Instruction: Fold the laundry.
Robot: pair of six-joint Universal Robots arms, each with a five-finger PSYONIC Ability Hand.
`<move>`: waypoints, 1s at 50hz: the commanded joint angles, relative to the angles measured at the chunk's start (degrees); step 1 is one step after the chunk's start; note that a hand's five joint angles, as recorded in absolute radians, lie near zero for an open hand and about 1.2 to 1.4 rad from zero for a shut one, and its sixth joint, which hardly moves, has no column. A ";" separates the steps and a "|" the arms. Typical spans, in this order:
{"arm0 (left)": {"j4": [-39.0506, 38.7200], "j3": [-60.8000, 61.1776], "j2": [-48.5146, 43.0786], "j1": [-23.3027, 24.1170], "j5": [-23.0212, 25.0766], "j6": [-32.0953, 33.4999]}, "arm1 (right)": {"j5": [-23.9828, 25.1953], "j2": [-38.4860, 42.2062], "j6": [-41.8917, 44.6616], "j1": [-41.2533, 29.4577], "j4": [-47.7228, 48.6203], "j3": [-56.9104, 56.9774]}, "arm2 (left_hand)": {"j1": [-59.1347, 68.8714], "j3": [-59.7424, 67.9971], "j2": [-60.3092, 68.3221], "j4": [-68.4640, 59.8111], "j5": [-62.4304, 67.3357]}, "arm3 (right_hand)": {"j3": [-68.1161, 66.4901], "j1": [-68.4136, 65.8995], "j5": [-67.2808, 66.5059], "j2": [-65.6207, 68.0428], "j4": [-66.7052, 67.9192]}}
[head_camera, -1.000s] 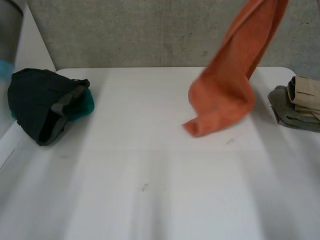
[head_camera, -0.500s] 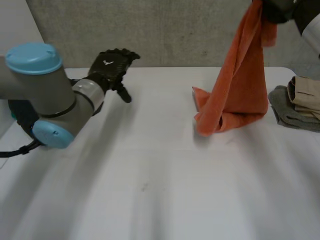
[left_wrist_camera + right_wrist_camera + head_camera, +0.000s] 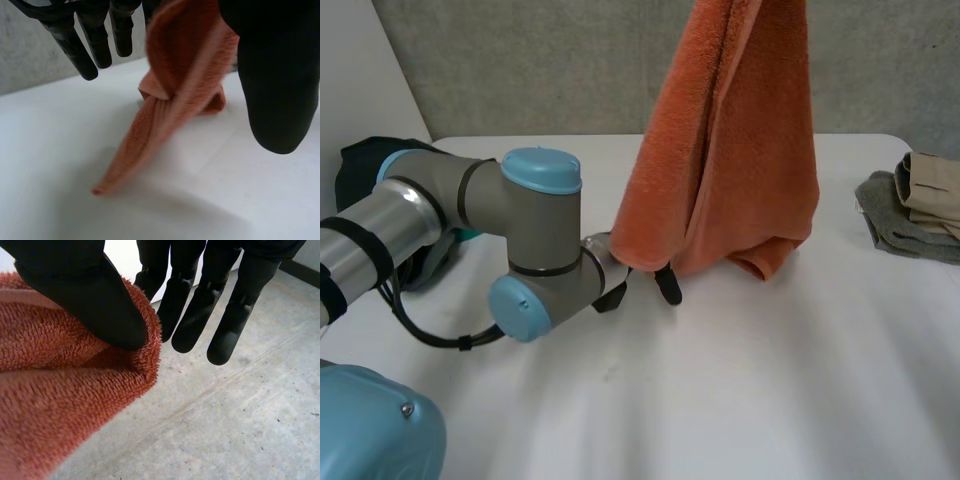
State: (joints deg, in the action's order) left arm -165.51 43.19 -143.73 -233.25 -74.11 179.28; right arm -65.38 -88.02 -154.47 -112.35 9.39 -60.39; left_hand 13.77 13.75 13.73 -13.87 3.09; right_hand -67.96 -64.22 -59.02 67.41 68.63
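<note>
An orange towel (image 3: pixel 730 150) hangs from above the table (image 3: pixel 770 390), its lower end just touching the surface. In the right wrist view my right hand (image 3: pixel 85 295) pinches the towel's (image 3: pixel 60 390) top edge between thumb and a finger, the other fingers (image 3: pixel 190 305) straight. My left arm (image 3: pixel 535 240) reaches across to the towel's lower left edge, where a finger of my left hand (image 3: pixel 667 284) shows beneath the cloth. In the left wrist view that hand's fingers (image 3: pixel 95 45) are straight and spread from the thumb (image 3: pixel 275 75), with the hanging towel (image 3: pixel 170 100) in the gap between them.
A dark garment pile (image 3: pixel 360 165) lies at the table's far left, partly behind my left arm. A folded stack of grey and beige clothes (image 3: pixel 920 210) sits at the right edge. A grey wall stands behind the table.
My left arm swung in from the left to the towel's lower edge, hand open. The towel shifted left and now hangs wider and lower.
</note>
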 commanded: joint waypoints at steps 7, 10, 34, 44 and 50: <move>-6.13 4.97 3.19 -1.33 -0.95 -7.36 | -2.47 -0.49 -0.22 -4.53 -1.48 0.54 | 4.52 4.53 4.55 -4.42 5.20 | -12.04 -15.78 -10.98 12.59 11.37; -5.96 4.18 1.87 -0.10 -1.21 -7.80 | -3.70 -0.40 0.13 -5.94 -1.74 0.71 | 5.69 5.71 5.73 -5.59 6.37 | -12.04 -15.78 -10.98 12.59 11.37; 0.28 12.35 6.26 -1.32 -2.27 -15.28 | -6.96 1.54 7.08 -4.98 -2.79 -1.31 | 9.23 9.24 9.26 -9.13 9.91 | -12.04 -15.78 -10.98 12.59 11.37; 0.02 24.92 12.50 -3.18 -4.55 -13.16 | -8.80 1.18 7.08 -6.12 -2.88 -0.52 | 7.89 7.90 7.92 -7.78 8.57 | -12.04 -15.78 -10.98 12.59 11.37; -0.60 25.98 12.59 0.42 -6.05 -15.18 | -10.38 1.10 7.25 -7.35 -3.50 0.71 | 5.87 5.88 5.90 -5.77 6.55 | -12.04 -15.78 -10.98 12.59 11.37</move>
State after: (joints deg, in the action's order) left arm -165.41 67.58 -131.32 -236.35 -78.82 165.96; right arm -74.20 -86.79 -147.33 -118.40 6.40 -60.87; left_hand 18.62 18.92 18.88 -19.02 8.99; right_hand -67.96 -64.22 -59.02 67.41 68.63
